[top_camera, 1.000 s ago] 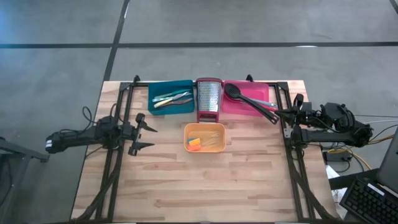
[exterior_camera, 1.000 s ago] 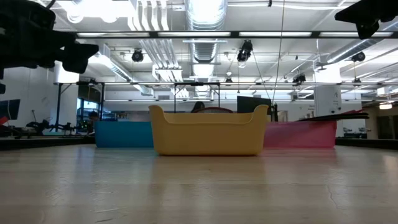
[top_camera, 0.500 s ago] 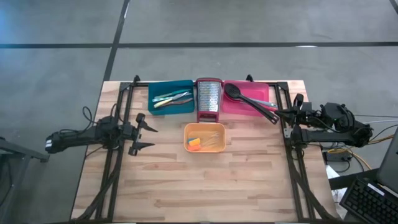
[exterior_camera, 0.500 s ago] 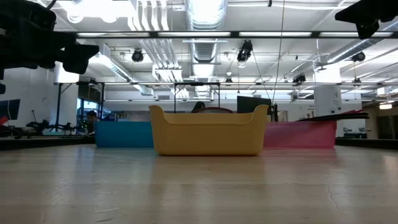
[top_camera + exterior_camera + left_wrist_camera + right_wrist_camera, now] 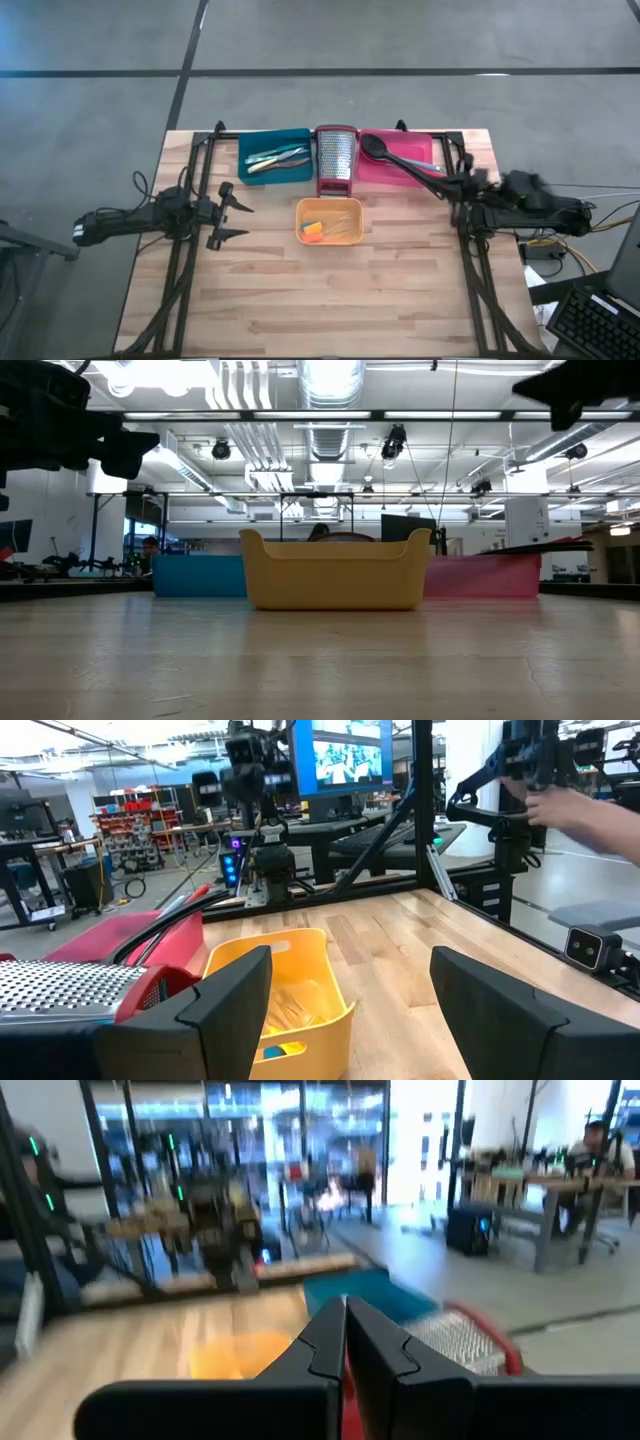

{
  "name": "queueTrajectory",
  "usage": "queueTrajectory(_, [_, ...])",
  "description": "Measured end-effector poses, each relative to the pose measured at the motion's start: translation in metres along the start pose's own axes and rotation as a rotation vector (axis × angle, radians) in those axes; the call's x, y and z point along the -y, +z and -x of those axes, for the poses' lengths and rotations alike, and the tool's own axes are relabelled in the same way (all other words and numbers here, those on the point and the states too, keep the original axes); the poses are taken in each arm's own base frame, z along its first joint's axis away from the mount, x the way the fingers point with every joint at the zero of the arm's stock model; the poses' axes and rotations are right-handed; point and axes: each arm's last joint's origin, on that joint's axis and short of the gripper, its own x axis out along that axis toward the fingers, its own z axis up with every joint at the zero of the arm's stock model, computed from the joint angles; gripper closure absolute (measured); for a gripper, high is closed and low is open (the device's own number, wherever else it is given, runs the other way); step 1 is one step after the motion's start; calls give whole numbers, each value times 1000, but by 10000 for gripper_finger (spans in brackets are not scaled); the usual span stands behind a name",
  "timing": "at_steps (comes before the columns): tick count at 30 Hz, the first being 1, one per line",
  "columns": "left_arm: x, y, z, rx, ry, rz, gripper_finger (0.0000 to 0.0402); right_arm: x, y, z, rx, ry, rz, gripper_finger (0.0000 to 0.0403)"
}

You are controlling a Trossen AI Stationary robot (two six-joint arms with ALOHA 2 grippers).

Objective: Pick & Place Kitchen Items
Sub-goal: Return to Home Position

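Long black utensils (image 5: 402, 160) lie in the pink tray (image 5: 420, 147), their handles sticking out over its right near rim. Thin colour-handled tools (image 5: 276, 158) lie in the teal tray (image 5: 252, 142). Small yellow, orange and blue pieces (image 5: 322, 229) lie in the orange tray (image 5: 330, 204). My left gripper (image 5: 238, 211) is open and empty at the table's left, pointing at the orange tray (image 5: 330, 1010). My right gripper (image 5: 460, 188) is shut and empty, held high at the table's right just beyond the black handles; its fingers (image 5: 320, 1345) lie together.
A steel grater with a red frame lies flat between the teal and pink trays, just beyond the orange tray. Black frame rails (image 5: 186, 250) run along both table sides. A person's hand (image 5: 585, 812) shows in the room beyond the table's right edge.
My right gripper has moved a little toward the table's left, toward the black handles at the pink tray, staying high above the table. The trays and the utensils have kept still.
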Motion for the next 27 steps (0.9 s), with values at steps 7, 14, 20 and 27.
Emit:
queueTrajectory(7, [0, 0, 0, -1, 0, 0, 124, -2, -36, -15, -9, 4, -25, 394])
queueTrajectory(14, [0, 0, 0, -1, 0, 0, 124, -3, -78, -25, -83, 4, -20, 394])
queueTrajectory(20, [0, 0, 0, -1, 0, 0, 124, -2, -98, -28, -125, 3, -2, 394])
queueTrajectory(27, [0, 0, 0, 1, 0, -1, 124, -3, -98, -29, -143, 2, 63, 394])
